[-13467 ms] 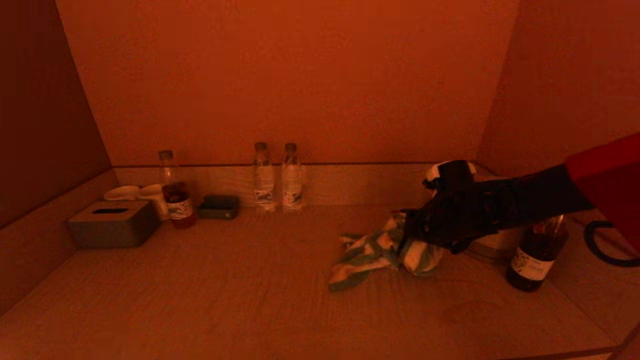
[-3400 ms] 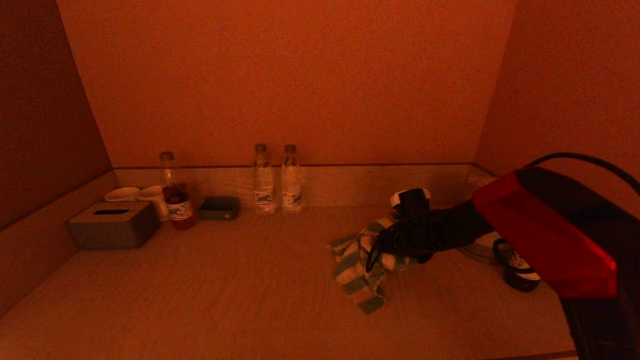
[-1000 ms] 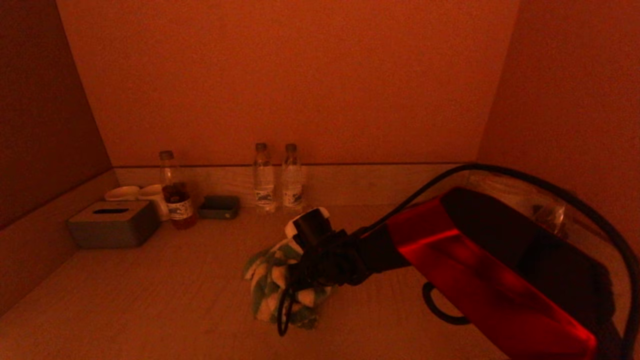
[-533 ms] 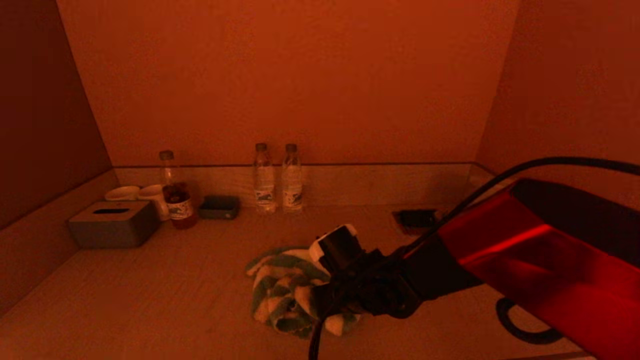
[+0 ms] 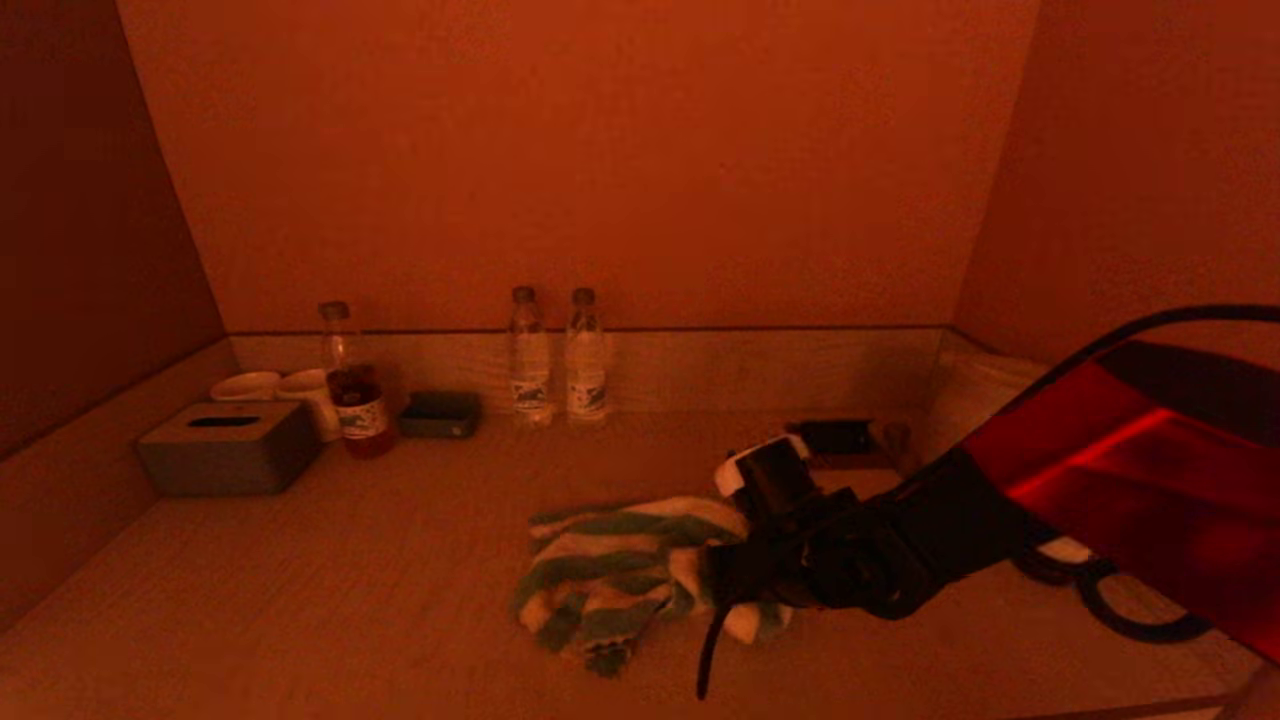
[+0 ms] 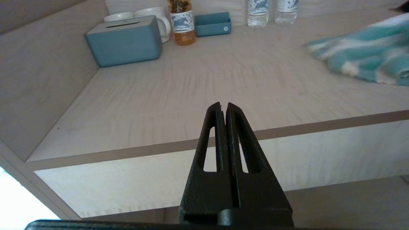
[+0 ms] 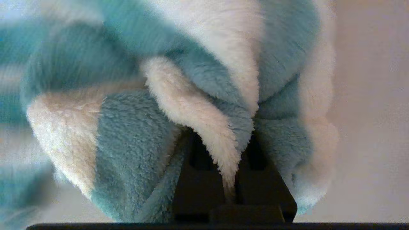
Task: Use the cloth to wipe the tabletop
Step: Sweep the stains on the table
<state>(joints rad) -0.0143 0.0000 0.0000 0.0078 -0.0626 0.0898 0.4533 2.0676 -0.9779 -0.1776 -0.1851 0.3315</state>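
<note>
Right claw (image 7: 229,179) pinches the cloth (image 5: 620,580) on the tabletop (image 5: 350,600) (bottle labels unreadable); left claw (image 6: 222,110) clenched, idle.

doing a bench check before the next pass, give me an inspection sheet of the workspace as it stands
surface: tabletop, pale wood grain, low rim at the edges.
job's things: cloth, green and white stripes, bunched on the tabletop.
clutter: tissue box, two cups, dark-drink bottle, small tray, two water bottles along the back.
grippers: right gripper shut on the cloth; left gripper shut, empty, off the front edge.
cables: black cable attached to the right arm.
surroundings: plain orange walls.
</note>
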